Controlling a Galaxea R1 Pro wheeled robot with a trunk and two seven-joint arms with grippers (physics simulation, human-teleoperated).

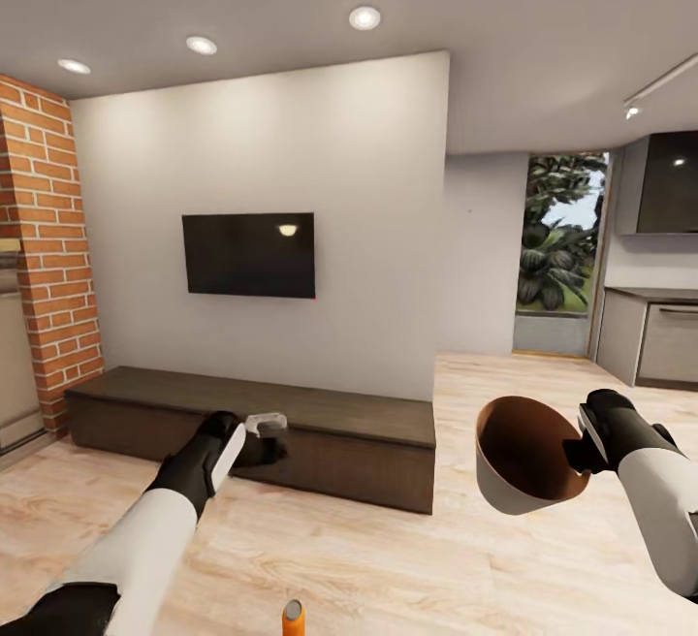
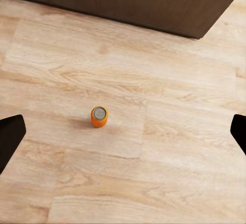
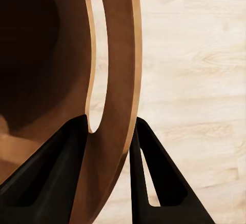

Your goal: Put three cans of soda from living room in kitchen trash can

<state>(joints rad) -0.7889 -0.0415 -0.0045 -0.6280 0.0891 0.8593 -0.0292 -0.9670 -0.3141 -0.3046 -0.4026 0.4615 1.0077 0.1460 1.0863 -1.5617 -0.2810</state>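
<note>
Upright orange can (image 1: 293,617) on floor; right tool (image 1: 582,444) grips sideways-tilted trash can (image 1: 519,481).

The pale wood-plank floor (image 1: 388,558) carries an upright orange soda can (image 2: 99,116), standing alone on open boards. The long dark-brown bench (image 1: 320,423) sits on it along the far wall.

One orange soda can (image 2: 99,116) stands on the floor, one trash can (image 1: 514,481), one TV (image 1: 249,254), one low bench (image 1: 262,423), three ceiling lights (image 1: 364,17).
</note>
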